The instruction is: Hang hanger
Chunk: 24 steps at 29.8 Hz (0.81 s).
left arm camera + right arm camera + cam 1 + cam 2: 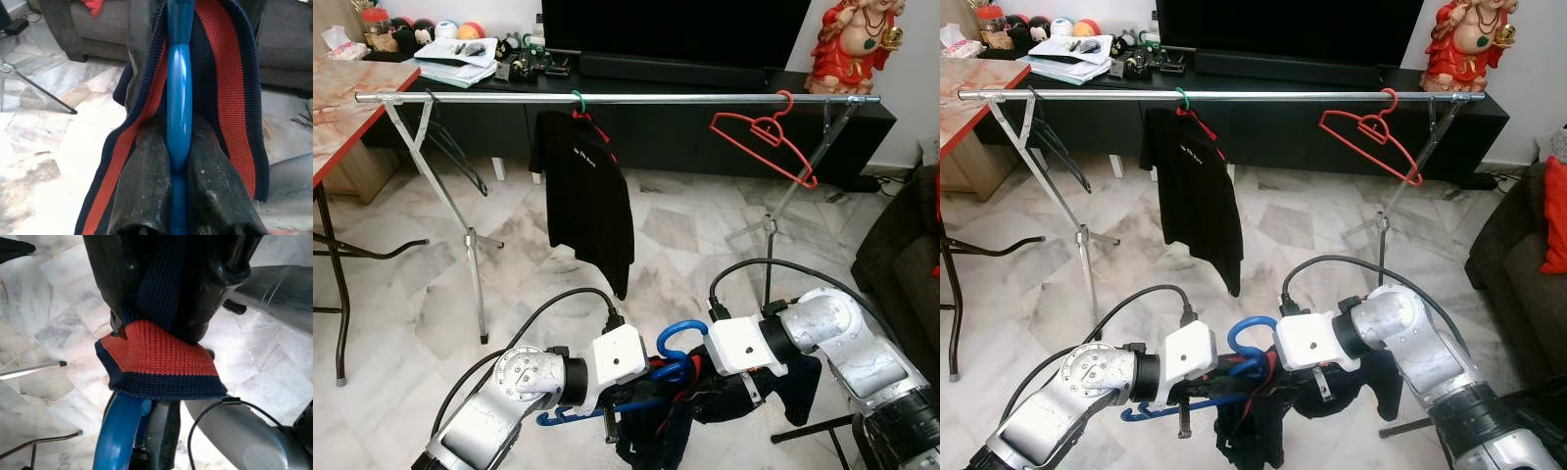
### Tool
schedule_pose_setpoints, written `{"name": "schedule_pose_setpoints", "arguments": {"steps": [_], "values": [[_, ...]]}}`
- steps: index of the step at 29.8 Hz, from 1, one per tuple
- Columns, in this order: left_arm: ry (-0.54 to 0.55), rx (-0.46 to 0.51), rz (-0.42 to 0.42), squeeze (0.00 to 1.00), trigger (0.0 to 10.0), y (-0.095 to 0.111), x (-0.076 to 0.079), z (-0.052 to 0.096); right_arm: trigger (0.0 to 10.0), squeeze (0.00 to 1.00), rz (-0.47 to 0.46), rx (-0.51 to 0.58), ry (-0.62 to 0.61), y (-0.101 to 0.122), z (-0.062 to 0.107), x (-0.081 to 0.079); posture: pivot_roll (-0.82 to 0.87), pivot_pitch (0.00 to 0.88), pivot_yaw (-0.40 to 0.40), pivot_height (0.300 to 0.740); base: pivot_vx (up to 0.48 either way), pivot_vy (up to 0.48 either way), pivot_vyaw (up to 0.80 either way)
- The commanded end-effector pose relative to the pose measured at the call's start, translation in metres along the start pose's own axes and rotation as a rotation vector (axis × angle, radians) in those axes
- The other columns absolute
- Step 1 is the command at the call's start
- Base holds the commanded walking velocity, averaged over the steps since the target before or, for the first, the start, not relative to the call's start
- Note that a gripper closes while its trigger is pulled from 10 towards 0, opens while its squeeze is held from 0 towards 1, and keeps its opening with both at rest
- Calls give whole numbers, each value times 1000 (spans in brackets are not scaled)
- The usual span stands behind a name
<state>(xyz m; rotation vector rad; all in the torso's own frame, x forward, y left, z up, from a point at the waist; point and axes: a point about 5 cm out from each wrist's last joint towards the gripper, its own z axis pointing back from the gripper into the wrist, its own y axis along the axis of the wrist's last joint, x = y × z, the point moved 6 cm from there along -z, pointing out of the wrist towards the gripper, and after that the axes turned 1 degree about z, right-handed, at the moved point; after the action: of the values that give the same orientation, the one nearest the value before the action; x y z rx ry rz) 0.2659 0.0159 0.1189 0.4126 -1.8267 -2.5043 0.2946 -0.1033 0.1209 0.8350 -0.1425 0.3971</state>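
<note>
A blue hanger [677,341] carries a navy garment with red stripes [724,397], low in front of me over the floor. My left gripper [177,134] is shut on the hanger's blue bar, with the striped collar [220,83] draped either side. From the right, my right gripper [161,316] is shut on the garment's knitted red-and-navy collar [161,360], just above the blue hook [120,431]. Beyond stands the silver clothes rail [636,98], which holds a black shirt [587,196] and an empty red hanger [766,137].
A dark empty hanger [450,147] hangs at the rail's left end. The rack's splayed legs [470,264] stand on the marble floor. A table [342,98] is at the left, a dark sofa [901,245] at the right, a black TV console [705,108] behind.
</note>
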Motion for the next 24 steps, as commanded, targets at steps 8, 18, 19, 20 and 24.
{"name": "schedule_pose_setpoints", "arguments": {"steps": [8, 18, 19, 20, 24], "values": [[16, 12, -94, 0, 10000, 13, -9, 0, 0, 0, 6, -24, 86, -3, -7, -16, 1, 144, -83, 740, 0, 0, 0], [28, 12, -95, 0, 10000, 14, -13, 1, 0, 0, 5, -22, 97, -2, -9, -17, 3, 145, -81, 740, 0, 0, 0], [29, 13, -94, 0, 10000, 14, -13, 1, 0, 0, 5, -21, 97, -2, -9, -17, 3, 145, -81, 740, 0, 0, 0], [27, 13, -92, 0, 10000, 14, -13, 0, 0, 0, 5, -21, 99, -2, -9, -18, 2, 145, -81, 740, 0, 0, 0], [12, 21, -75, 1000, 10000, 14, -11, 0, 0, 0, 6, -23, 101, -3, -9, -18, 1, 146, -81, 740, 0, 0, 0]]}}
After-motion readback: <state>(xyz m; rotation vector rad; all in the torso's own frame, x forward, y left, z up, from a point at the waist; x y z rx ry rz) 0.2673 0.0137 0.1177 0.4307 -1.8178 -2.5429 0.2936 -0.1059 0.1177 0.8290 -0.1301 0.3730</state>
